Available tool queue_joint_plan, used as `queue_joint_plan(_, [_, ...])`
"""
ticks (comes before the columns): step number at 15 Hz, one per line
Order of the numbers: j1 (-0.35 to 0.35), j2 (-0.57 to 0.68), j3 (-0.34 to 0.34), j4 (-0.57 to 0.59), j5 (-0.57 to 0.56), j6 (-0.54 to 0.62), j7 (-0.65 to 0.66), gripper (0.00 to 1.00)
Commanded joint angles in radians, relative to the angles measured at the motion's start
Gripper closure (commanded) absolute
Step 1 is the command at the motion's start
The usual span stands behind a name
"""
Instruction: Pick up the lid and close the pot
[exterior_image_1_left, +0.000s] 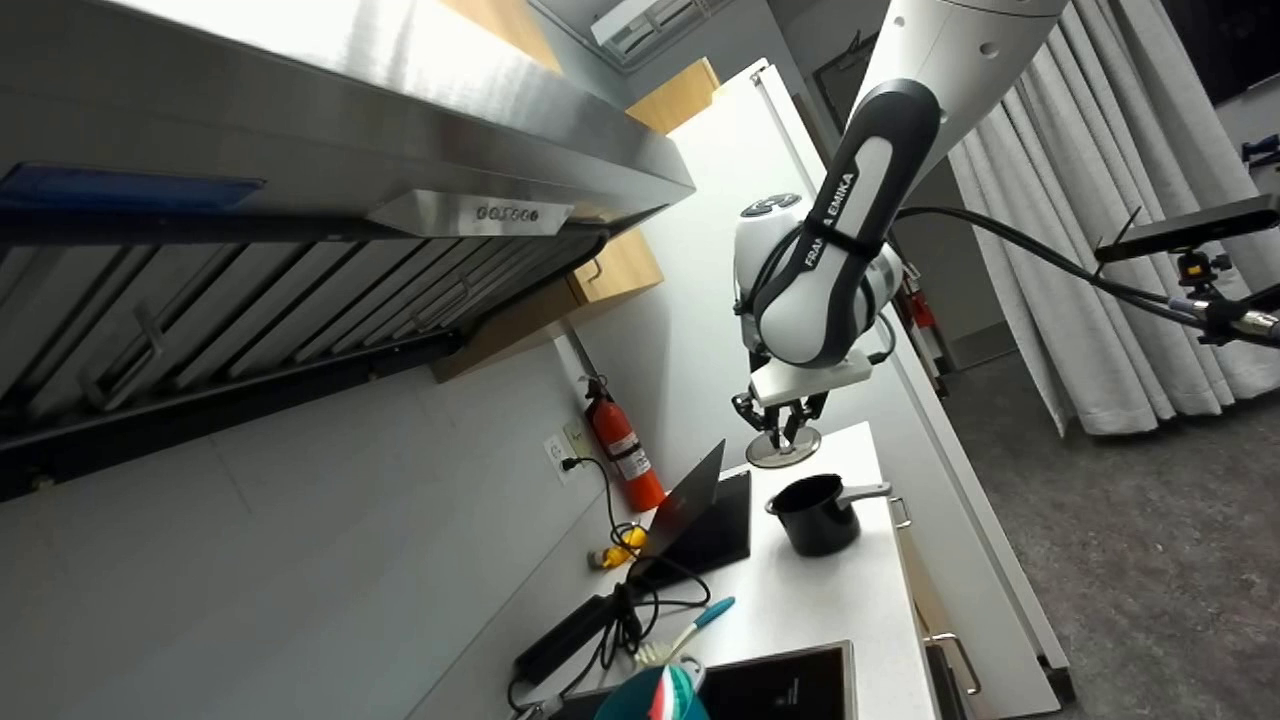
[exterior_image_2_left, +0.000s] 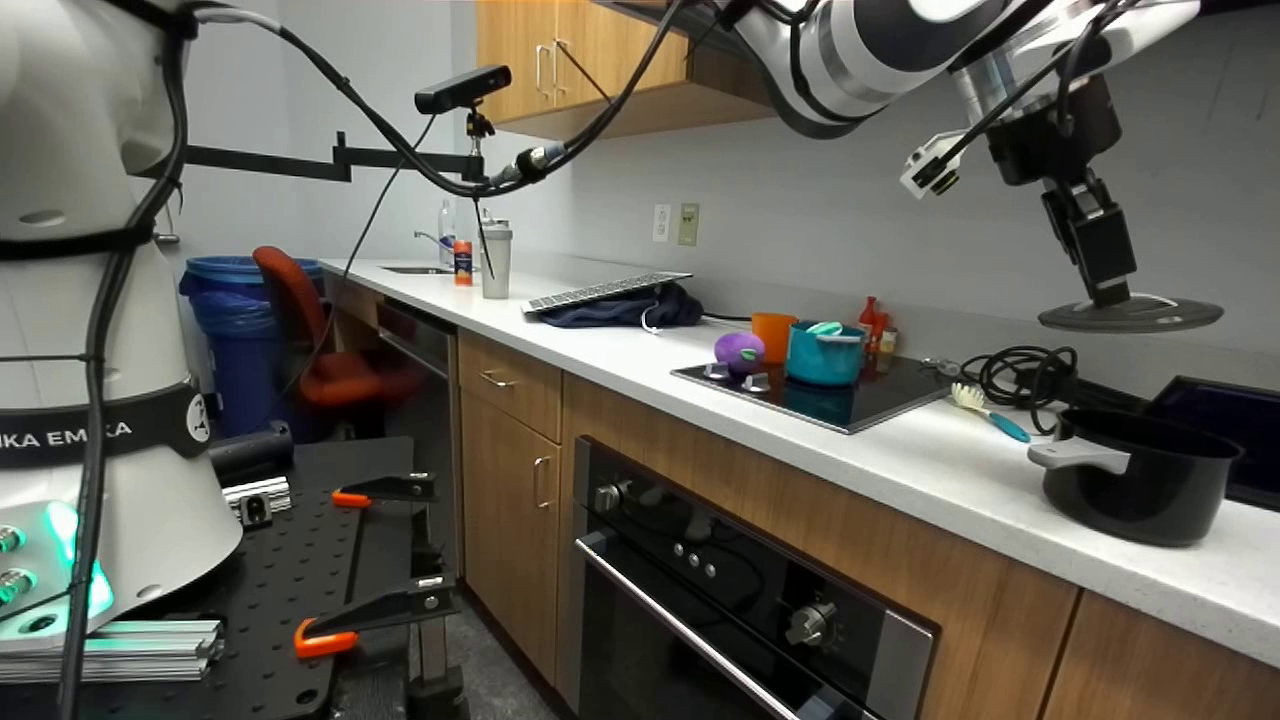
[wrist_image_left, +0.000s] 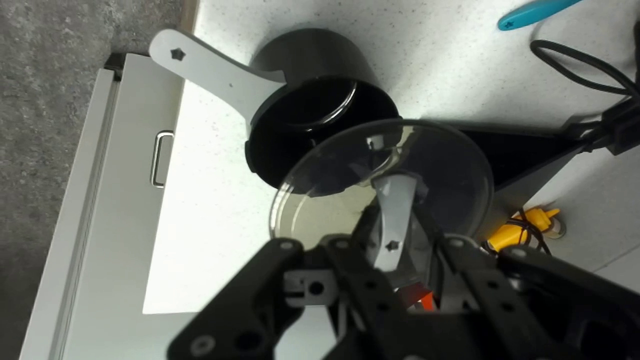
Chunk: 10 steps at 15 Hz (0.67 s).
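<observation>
One lid (exterior_image_2_left: 1140, 317): round clear glass, up in the air and close to level, apart from the pot (exterior_image_1_left: 822, 528) and higher than its rim; in the wrist view the disc overlaps part of the pot's mouth.
Lid handle (wrist_image_left: 398, 192): grey strip across the top of the glass.
Gripper (wrist_image_left: 396, 220): clenched on the lid handle, one finger to each side, pointing down.
Arm (exterior_image_1_left: 845, 215): reaches out over the end part of the counter (wrist_image_left: 200, 225).
Pot: black, upright on the counter, nearer the front edge than the back edge, toward the front corner of the counter's end; mouth uncovered.
Pot handle: grey, pointing at the front edge; in the wrist view its tip shows past that edge.
Laptop-like object (exterior_image_1_left: 722, 525): dark, opened, between the pot and the back edge.
Teal-handled utensil (exterior_image_2_left: 1003, 424): lying on the counter between the pot and the cooktop (exterior_image_2_left: 890, 398).
Black cables (exterior_image_1_left: 625, 622): tangled toward the back edge, near the utensil.
Fire extinguisher (exterior_image_1_left: 625, 445): red, by the back edge, near the laptop-like object.
Yellow item (exterior_image_1_left: 632, 540): also by the back edge; its kind is unclear.
Teal saucepan (exterior_image_2_left: 825, 358): on the cooktop.
Purple toy (exterior_image_2_left: 740, 352): on the cooktop, by the edge farthest from the black pot.
Orange cup (exterior_image_2_left: 772, 335): just behind the purple toy in an exterior view.
</observation>
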Motion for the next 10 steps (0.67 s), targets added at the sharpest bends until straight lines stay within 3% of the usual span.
queue_joint_plan(1, [-0.013,0.000,0.011,-0.012,0.021,0.028,0.016,0.95])
queue_joint_plan(10, [-0.013,-0.009,0.020,-0.014,0.042,0.020,0.010,0.95])
